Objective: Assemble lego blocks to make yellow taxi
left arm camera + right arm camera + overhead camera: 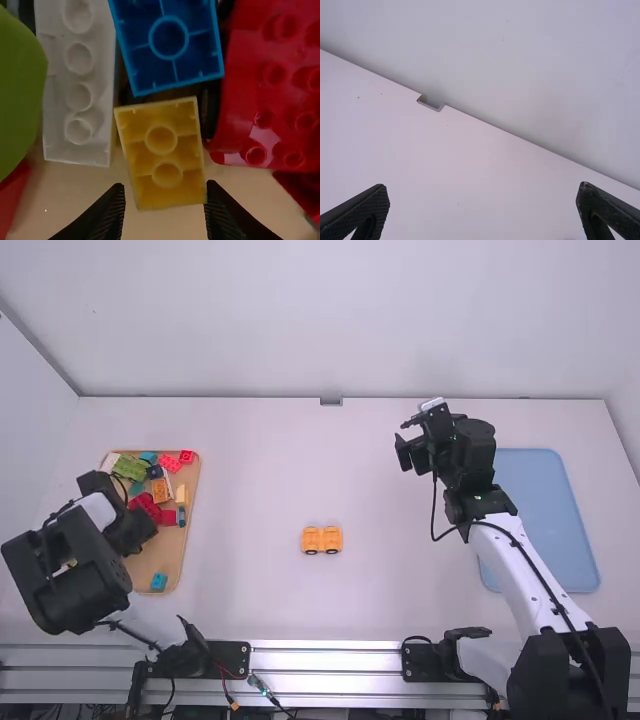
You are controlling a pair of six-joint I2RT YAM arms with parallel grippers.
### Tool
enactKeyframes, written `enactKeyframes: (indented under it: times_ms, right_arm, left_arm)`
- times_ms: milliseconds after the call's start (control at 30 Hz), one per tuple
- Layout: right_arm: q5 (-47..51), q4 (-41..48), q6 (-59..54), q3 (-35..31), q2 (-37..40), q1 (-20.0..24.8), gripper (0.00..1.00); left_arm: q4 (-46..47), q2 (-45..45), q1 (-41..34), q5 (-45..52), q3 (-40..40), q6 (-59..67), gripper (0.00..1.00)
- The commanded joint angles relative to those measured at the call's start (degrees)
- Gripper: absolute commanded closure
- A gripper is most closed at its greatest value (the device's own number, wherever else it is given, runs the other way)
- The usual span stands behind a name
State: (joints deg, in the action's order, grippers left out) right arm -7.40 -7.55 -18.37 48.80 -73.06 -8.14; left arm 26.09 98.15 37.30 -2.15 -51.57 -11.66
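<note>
Taxi assembly [322,540] is standing mid-table, black wheels toward the near edge. Left gripper [137,528] is hanging over the wooden tray [172,565] — fingers apart, a yellow block [165,155] lying underside-up between them, a blue block [169,45] beside it. Farther out, right gripper [406,448] is hanging above the table [300,470] — fingers wide apart, holding nothing.

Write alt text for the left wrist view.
The open left gripper is aimed at a yellow block, its hollow underside facing up. Blocks in blue, white, red and green crowd around it on a tan tray; the blue one also shows its hollow underside.
</note>
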Motion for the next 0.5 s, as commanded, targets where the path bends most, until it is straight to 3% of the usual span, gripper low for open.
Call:
enactKeyframes:
  times_ms: [0,300,367,467]
  right_arm:
    - [-0.28,-0.22,0.5,1.77,-0.35,-0.17,0.01]
    - [-0.28,-0.02,0.5,1.77,-0.35,-0.17,0.01]
    - [-0.28,-0.02,0.5,1.77,-0.35,-0.17,0.01]
    - [-0.35,-0.02,0.5,1.77,-0.35,-0.24,0.01]
  left_arm:
    - [-1.33,0.31,-0.02,-0.37,0.79,-2.45,0.57]
    - [-8.46,0.31,0.31,-0.5,5.22,-1.77,0.5]
    - [-8.92,0.31,0.09,-1.05,5.55,-1.84,0.51]
    - [-8.98,0.31,0.35,-1.84,5.46,-1.77,0.65]
